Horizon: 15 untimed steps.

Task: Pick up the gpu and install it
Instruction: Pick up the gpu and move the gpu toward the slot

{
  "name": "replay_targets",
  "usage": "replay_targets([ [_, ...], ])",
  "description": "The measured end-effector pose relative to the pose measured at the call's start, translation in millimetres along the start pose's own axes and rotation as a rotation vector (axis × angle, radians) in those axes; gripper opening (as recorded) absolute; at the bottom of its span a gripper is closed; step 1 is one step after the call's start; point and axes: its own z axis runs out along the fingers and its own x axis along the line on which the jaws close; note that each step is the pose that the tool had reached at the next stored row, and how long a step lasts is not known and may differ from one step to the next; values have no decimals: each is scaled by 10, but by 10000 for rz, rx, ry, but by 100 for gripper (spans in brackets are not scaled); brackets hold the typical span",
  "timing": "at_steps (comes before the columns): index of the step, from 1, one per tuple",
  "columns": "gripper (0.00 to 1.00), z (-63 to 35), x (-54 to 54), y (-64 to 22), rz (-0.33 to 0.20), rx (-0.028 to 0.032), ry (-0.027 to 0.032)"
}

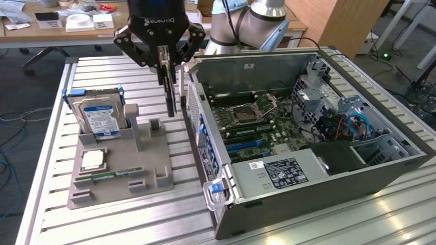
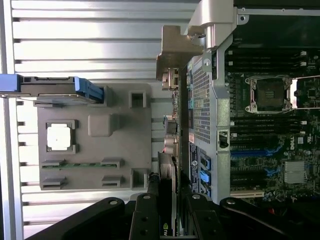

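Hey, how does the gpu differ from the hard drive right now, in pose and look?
The gpu hangs in the air gripped by the hand, beside the computer case; the hard drive stands slotted in the gray holder. The gpu looks dark and thin, edge-on; the hard drive is silver with a blue-white label. Both stand upright on edge.

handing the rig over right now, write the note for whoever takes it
Gripper: shut on the gpu, gripping its upper edge; the card hangs upright.
Gpu: in the air between the grey parts holder and the open computer case, just outside the case's wall.
Done: gpu picked up.
Left: the card is not yet inside the case or seated in the motherboard.
Hard drive and cpu sit in the holder.
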Motion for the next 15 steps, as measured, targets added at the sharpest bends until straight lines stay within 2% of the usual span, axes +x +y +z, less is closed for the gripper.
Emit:
replay_targets([
  [7,26,2,-28,15,-1,0,-1],
  [15,26,8,-115,34,0,-1,-1],
])
